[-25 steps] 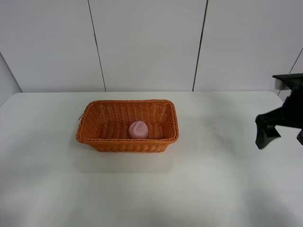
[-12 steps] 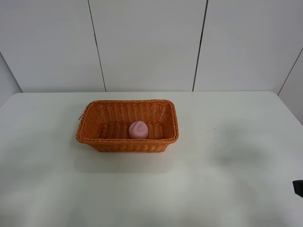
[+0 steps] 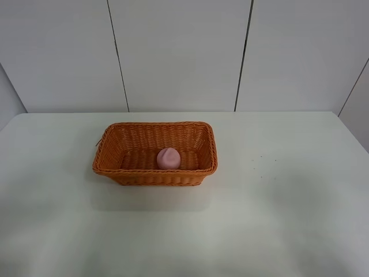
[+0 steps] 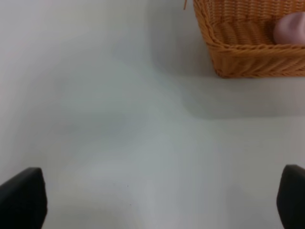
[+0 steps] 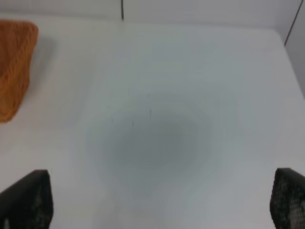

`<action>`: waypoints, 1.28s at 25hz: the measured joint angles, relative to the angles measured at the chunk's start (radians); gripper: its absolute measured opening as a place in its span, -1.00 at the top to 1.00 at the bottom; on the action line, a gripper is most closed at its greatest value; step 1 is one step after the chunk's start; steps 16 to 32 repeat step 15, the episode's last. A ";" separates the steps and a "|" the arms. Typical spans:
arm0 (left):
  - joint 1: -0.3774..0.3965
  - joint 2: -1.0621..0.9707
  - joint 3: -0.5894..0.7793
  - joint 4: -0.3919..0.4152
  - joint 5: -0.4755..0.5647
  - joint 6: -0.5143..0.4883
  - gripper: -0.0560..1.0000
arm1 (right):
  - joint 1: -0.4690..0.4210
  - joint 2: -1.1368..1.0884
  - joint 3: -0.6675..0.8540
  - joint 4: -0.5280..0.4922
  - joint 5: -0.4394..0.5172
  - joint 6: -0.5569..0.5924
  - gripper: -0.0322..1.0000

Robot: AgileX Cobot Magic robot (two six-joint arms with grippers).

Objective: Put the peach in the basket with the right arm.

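The peach (image 3: 168, 158) lies inside the wicker basket (image 3: 154, 173), on its woven floor, close to the long wall that faces the camera and a little toward the right end of the basket. The basket stands on the white tabletop (image 3: 277, 219), in front of the grey panelled wall (image 3: 179, 55).

In the high view no arm and no claw is visible; only the basket with the peach and the bare tabletop around it are seen.

In the left wrist view the left claw (image 4: 152, 200) hangs above the tabletop, well apart from the basket. Its two black fingertips (image 4: 23, 198) show only at the two far edges of the picture, so the claw stands wide and holds nothing. One corner of the basket and a part of the peach (image 4: 290, 27) appear there.

In the right wrist view the right claw (image 5: 157, 202) is wide too, with nothing between its fingertips (image 5: 28, 200). It hangs over its own soft shadow (image 5: 147, 143) on the tabletop, well apart from the basket, of which only one end (image 5: 15, 67) shows.
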 joint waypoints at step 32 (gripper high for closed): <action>0.000 0.000 0.000 0.000 0.000 0.000 -0.99 | 0.000 0.000 0.002 0.000 0.000 0.000 -0.41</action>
